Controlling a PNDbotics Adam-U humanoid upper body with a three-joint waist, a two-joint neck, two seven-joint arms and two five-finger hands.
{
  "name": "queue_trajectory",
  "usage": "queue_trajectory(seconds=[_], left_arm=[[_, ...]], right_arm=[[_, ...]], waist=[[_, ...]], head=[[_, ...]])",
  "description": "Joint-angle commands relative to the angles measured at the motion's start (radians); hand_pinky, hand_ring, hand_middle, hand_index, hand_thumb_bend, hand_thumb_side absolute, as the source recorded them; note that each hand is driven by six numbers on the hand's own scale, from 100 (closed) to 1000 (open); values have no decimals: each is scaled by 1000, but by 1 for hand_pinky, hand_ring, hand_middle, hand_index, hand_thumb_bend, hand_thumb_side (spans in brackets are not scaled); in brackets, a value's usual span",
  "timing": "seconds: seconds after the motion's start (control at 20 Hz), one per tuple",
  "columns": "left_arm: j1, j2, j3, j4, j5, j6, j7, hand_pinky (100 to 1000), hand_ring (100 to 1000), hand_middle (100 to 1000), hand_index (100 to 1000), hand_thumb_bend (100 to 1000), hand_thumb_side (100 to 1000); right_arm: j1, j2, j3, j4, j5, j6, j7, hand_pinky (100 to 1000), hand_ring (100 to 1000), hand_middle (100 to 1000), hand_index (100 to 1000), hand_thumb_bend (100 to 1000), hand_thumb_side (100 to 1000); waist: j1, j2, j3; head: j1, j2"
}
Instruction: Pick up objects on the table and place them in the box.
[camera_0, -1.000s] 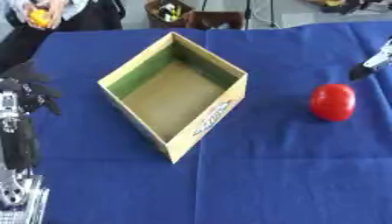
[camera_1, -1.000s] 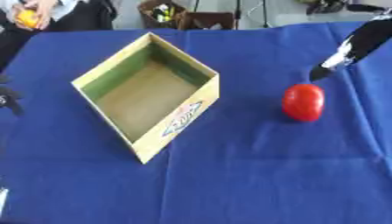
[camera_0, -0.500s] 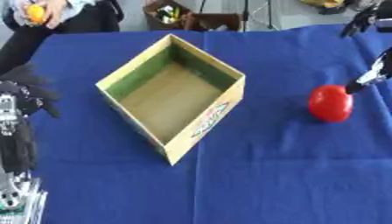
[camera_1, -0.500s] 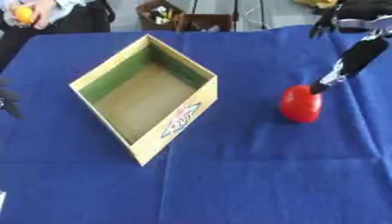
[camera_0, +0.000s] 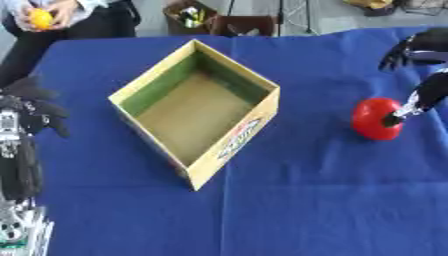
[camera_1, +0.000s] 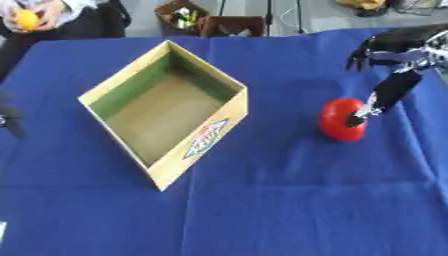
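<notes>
Fingers (camera_1: 389, 92) of right hand (camera_1: 394, 50) spread, unclenched, one touching red object (camera_1: 339, 120) on blue tablecloth (camera_1: 289, 200)

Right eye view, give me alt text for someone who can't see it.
The robot's right hand reaches in from the upper right, one finger extended down onto a red round object on a blue tablecloth. To the left sits an open, empty cardboard box, turned cornerwise.
</notes>
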Motion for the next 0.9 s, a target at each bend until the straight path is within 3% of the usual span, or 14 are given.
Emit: queue_trajectory(seconds=[0.05, 0.35, 0.9], left_arm=[[-10, 13, -3, -18, 3, -1, -4, 290, 473, 546, 766, 100, 927], [-11, 12, -4, -18, 3, -1, -5, 289, 473, 546, 766, 100, 926], [-14, 11, -6, -18, 4, -1, -8, 288, 473, 546, 766, 100, 926]], right_arm=[[-6, -9, 1, -16, 15, 22, -4, 732, 757, 725, 873, 775, 642], [12, 0, 7, -32, 19, 51, -3, 704, 735, 700, 862, 762, 645], [36, 4, 35, -57, 102, 49, -51, 637, 645, 601, 802, 628, 691]], waist=[[-3, -15, 1], [-2, -13, 2], [-2, -9, 2]], head=[[-1, -8], [0, -10], [2, -14]])
